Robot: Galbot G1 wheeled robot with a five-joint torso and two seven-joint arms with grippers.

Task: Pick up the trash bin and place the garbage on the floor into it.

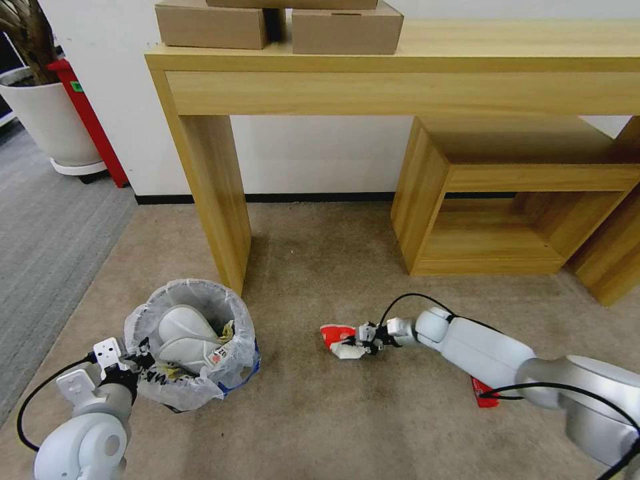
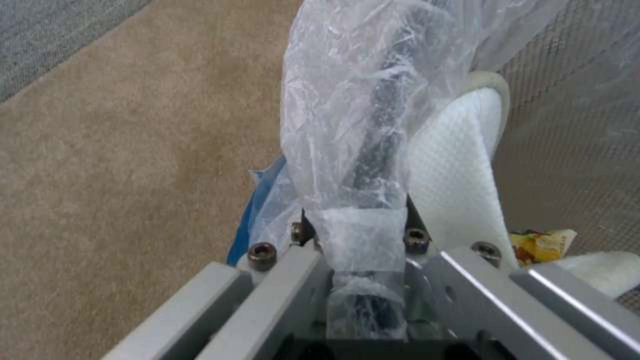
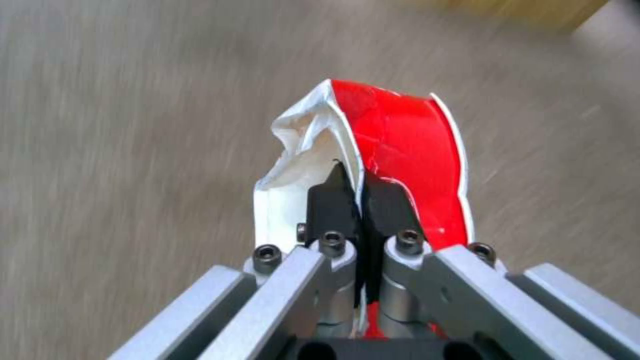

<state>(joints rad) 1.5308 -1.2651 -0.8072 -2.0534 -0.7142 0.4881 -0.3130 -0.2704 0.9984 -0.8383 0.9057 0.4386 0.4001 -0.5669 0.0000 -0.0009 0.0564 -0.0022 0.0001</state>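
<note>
Both tools grip: left tool the bag-lined trash bin, right tool a crushed red-white cup.

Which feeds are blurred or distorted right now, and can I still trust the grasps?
Head view: sharp, though wide-angle bending curves the wooden table. Right wrist view: carpet streaked with motion blur, yet the right end effector is crisp, shut on the crushed red-white cup. Left wrist view: carpet soft, left end effector clearly shut on the trash bin at its bagged rim.
</note>
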